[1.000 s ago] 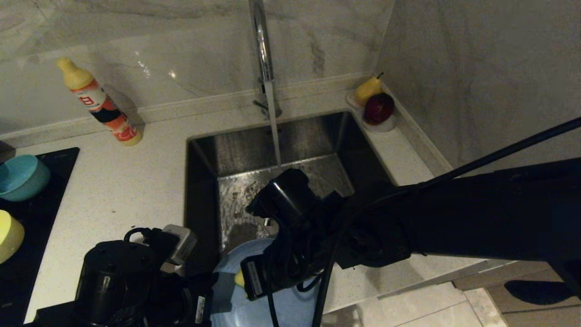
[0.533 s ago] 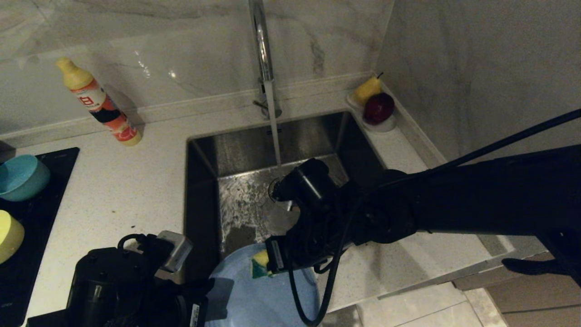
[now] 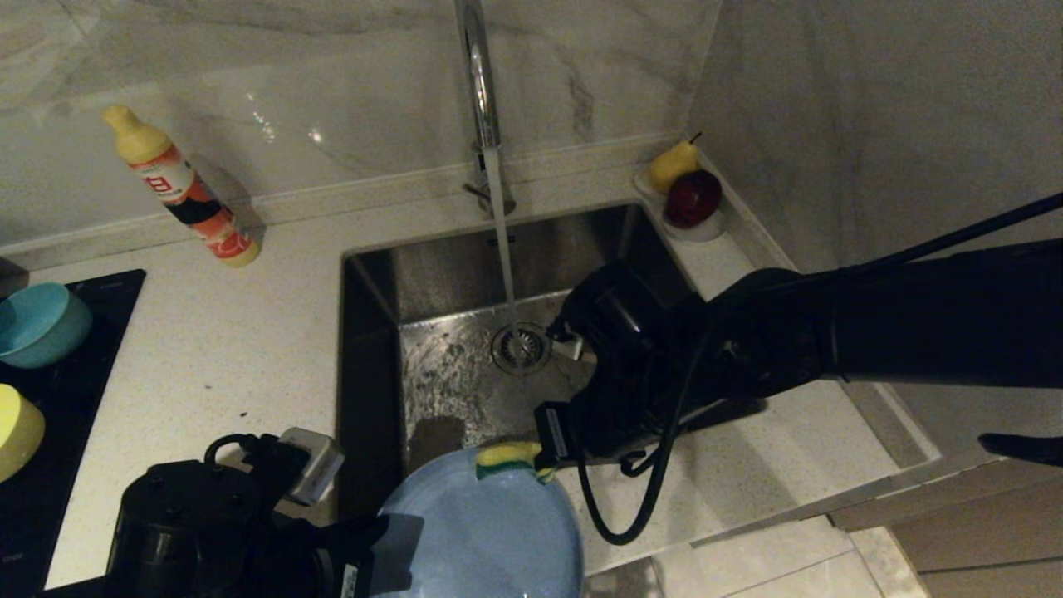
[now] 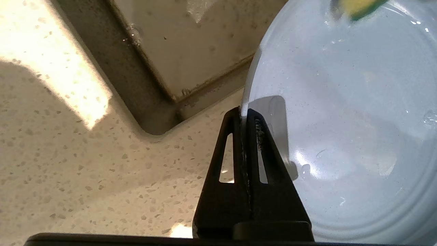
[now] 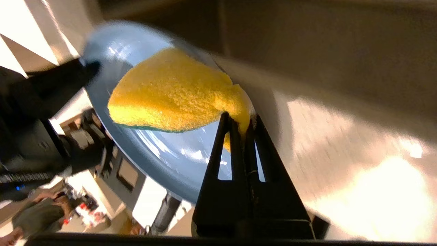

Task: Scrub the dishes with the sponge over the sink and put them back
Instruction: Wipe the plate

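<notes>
Nearest, the left hand (image 4: 244,118) is clamped on the rim of the light-blue plate (image 3: 486,531), held over the sink's near edge. The right hand (image 5: 240,123), pinching the sponge (image 3: 508,455), has swept rightward across the plate to its far rim, probably the end of a scrub stroke. Beyond, water runs from the tap (image 3: 477,91) into the sink (image 3: 448,365). On the pale worktop (image 3: 216,340) stand a detergent bottle (image 3: 178,187) and fruit (image 3: 685,187); two bowls wait at left.

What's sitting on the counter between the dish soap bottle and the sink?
Nothing: in the head view the speckled counter lies bare between the soap bottle and the sink.
</notes>
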Tool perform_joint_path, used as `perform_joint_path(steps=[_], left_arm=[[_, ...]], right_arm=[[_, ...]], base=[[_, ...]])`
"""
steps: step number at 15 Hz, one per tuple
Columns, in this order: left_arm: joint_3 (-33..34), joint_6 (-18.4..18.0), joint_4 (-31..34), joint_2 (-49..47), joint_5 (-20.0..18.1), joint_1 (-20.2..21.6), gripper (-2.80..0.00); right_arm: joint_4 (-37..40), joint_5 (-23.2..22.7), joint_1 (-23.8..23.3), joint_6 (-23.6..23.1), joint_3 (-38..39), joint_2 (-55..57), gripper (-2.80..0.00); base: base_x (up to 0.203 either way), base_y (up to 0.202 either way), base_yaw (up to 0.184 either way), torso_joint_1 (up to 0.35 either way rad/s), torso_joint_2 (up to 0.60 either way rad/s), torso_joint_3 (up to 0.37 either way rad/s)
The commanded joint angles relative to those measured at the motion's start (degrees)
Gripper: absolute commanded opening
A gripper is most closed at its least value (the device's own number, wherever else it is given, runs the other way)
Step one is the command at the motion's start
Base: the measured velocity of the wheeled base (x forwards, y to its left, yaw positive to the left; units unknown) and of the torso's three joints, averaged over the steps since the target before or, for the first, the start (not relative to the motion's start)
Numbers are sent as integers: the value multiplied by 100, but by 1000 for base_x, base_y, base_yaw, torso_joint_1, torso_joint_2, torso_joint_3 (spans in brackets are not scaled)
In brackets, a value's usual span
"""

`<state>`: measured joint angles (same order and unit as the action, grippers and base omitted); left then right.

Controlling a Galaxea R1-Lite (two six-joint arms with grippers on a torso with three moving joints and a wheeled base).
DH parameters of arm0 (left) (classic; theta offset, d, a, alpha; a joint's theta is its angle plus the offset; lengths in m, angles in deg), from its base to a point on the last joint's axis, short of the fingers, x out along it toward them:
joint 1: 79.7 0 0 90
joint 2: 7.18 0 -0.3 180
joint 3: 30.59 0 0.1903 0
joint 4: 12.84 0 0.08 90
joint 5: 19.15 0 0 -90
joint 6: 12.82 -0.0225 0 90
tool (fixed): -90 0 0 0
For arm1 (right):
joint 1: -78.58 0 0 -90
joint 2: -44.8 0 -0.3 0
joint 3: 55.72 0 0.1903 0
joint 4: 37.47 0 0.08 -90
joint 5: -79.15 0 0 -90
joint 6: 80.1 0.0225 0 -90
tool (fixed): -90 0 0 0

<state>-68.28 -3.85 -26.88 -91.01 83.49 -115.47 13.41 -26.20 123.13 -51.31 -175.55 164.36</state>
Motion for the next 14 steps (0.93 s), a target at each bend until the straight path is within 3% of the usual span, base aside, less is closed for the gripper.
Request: perform_joint_path(steps=[1, 5, 9, 14], left_arm=[[-13, 8, -29, -60, 18, 1, -280], [-89, 17, -178, -199, 11, 1, -280], [-44, 52, -991, -547, 63, 1, -280], [141, 32, -999, -539, 54, 1, -280]], right_arm=[[208, -25, -1, 12, 168, -207, -280], [281, -21, 414, 12, 647, -633, -280], [283, -59, 791, 20, 585, -945, -280], [294, -195, 1124, 198, 459, -927, -280]], base=[[0, 0, 0, 0, 0, 0], [0, 0, 0, 0, 0, 0], [0, 0, 0, 0, 0, 0], [0, 0, 0, 0, 0, 0]])
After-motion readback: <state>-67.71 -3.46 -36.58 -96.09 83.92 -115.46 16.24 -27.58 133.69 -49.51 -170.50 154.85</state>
